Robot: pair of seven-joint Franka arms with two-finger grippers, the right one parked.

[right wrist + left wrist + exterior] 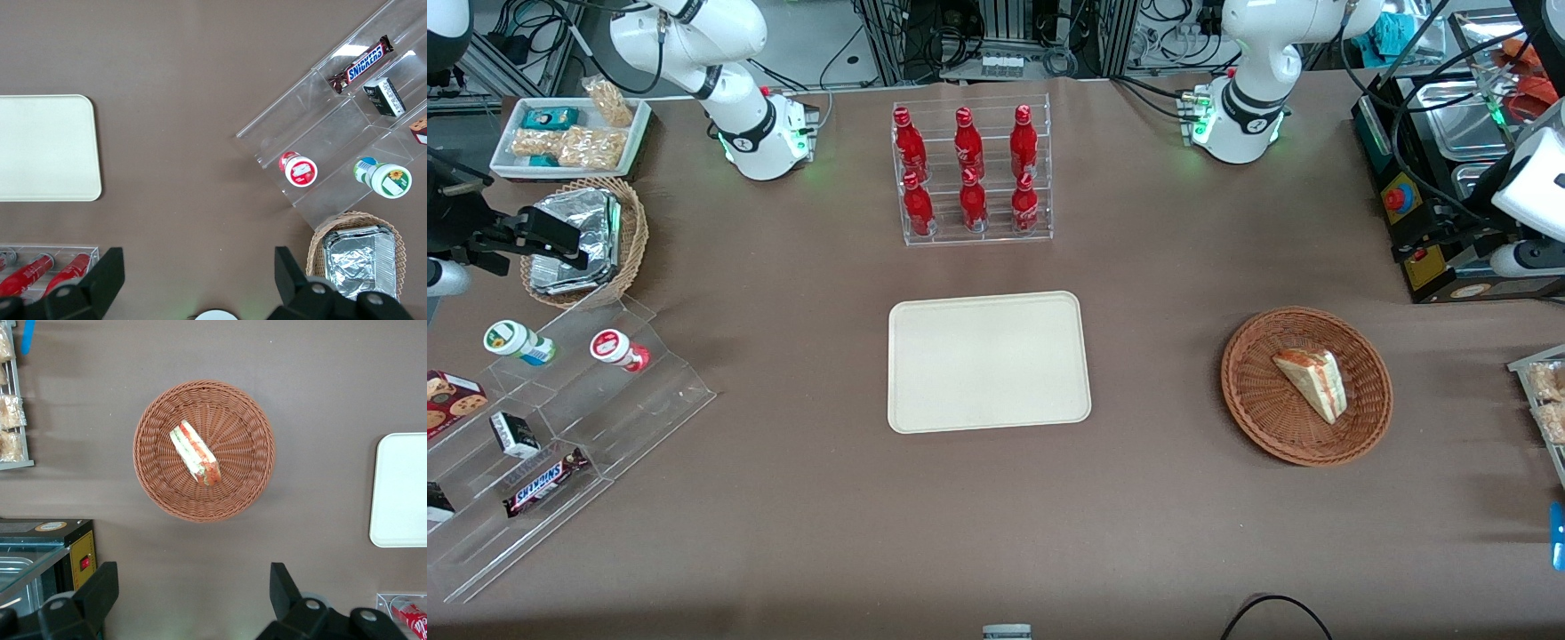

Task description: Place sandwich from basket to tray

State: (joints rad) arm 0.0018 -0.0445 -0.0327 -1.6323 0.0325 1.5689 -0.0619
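We hover our left gripper (193,597) high above the tabletop (1138,533), fingers (100,587) spread wide and empty. The sandwich (195,453) lies flat in the wicker basket (253,487), well apart from the tray (987,307).

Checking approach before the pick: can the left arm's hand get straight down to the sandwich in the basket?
Probably yes. The hand hangs open above the table beside the basket; the sandwich lies uncovered and alone inside it.

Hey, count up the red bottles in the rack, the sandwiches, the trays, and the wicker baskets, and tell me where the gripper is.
Red bottles: 6
Sandwich: 1
Tray: 1
Wicker baskets: 2
Total: 10
Gripper: open, high above the table beside the sandwich's basket.
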